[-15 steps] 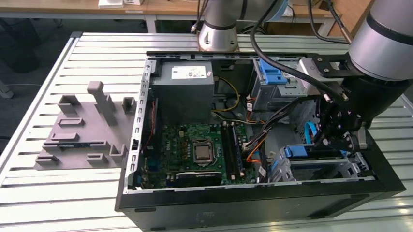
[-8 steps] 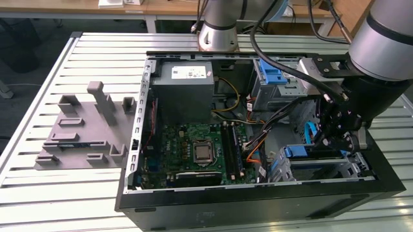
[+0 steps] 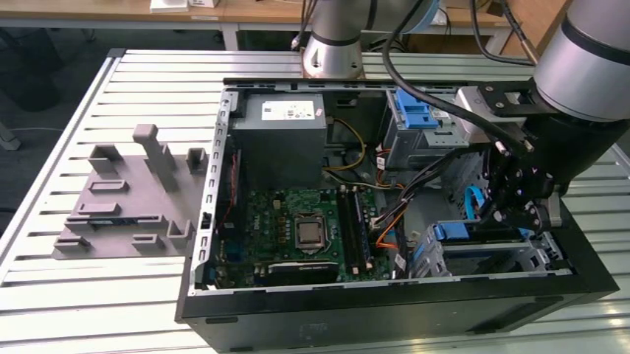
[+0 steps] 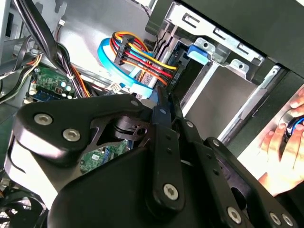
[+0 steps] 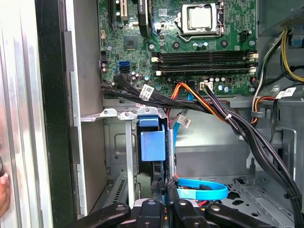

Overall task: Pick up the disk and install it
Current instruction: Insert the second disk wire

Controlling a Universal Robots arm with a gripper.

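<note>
- Disk (image 5: 153,145), known by its blue plastic bracket, stands on edge in the drive bay at the front corner of the open computer case (image 3: 394,310); in the first wrist view it sits between the bay's metal rails, below the motherboard (image 5: 190,42).
- Gripper (image 3: 520,214) hangs directly over that bay in the exterior view, and in the first wrist view its fingertips (image 5: 164,190) show below the disk, with the jaws shut and not clamped on the disk.
- Judged from this, pick-up is done and the install step is in hand: the disk is partly seated in its slot.
- Seating calls for a straight push along the rails, keeping the blue data cable (image 5: 199,190) and black cable bundle (image 5: 237,123) clear.
- A person's hand (image 4: 280,152) is over the table beside the case in the second wrist view.
</note>
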